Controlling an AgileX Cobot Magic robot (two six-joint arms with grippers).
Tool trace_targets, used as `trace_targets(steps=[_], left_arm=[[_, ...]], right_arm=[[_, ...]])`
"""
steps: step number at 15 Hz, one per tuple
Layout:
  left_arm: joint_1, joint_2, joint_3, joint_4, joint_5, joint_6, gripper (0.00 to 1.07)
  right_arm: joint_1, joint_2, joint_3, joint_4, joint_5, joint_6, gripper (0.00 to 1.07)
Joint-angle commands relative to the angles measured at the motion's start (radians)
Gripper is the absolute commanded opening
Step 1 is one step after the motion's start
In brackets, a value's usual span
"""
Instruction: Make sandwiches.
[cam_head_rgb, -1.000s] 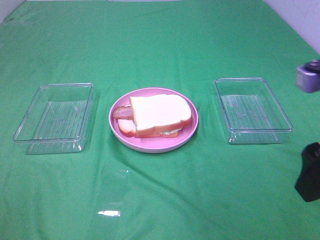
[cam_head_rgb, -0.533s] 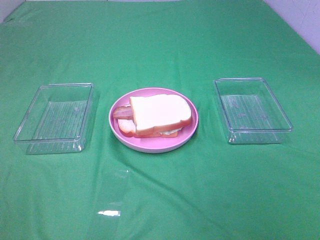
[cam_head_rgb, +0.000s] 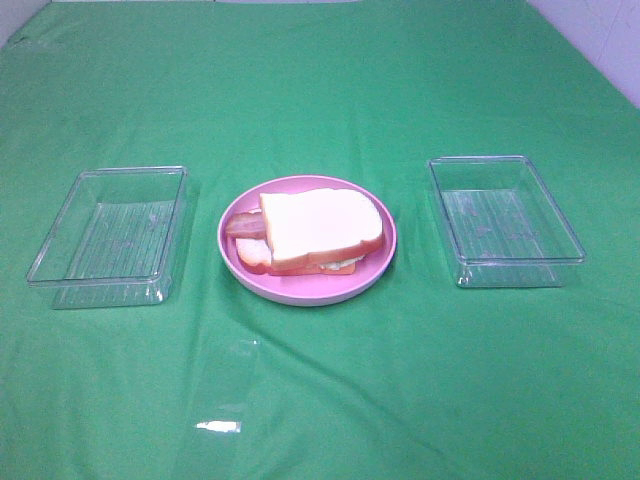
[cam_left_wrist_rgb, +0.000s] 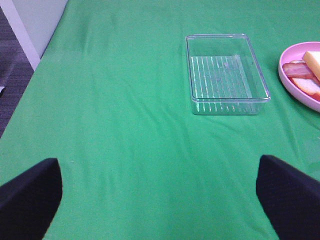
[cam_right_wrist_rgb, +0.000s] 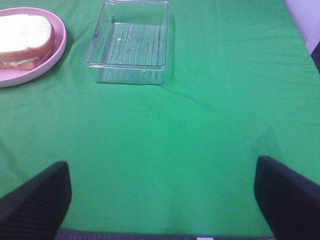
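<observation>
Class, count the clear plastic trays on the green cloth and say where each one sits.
2. One clear tray lies left of the pink plate; the other tray lies right of it. Both look empty; none seems hidden.

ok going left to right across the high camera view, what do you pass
clear tray on the left → pink plate holding the sandwich → clear tray on the right
</observation>
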Motion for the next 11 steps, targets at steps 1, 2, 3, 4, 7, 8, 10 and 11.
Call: trace_targets(steps=[1,2,3,4,7,8,10,11], left_arm=[[0.001,-0.011,0.004,-0.001,-0.005,0.002,0.98],[0.001,-0.011,0.004,-0.001,-0.005,0.002,0.98],[0.001,-0.011,0.004,-0.001,-0.005,0.002,0.98],[0.001,-0.011,0.004,-0.001,-0.005,0.002,0.98],[0.001,-0.011,0.004,-0.001,-0.005,0.002,0.98],[0.001,-0.011,0.004,-0.001,-0.005,0.002,0.98],[0.001,-0.011,0.004,-0.001,-0.005,0.002,0.98],[0.001,-0.011,0.004,-0.001,-0.005,0.002,0.98]], right_arm=[[-0.007,-0.029,0.004,-0.007,-0.001,-0.010,0.97],[-0.007,-0.029,0.004,-0.006,-0.001,-0.010,0.97],[-0.007,-0.029,0.004,-0.006,-0.001,-0.010,0.97],[-0.007,-0.029,0.004,-0.006,-0.001,-0.010,0.97],[-0.007,-0.029,0.004,-0.006,-0.001,-0.010,0.97],[-0.007,-0.029,0.004,-0.006,-0.001,-0.010,0.97],[-0.007,-0.029,0.004,-0.006,-0.001,-0.010,0.97],[-0.007,-0.029,0.004,-0.006,-0.001,-0.010,0.97]])
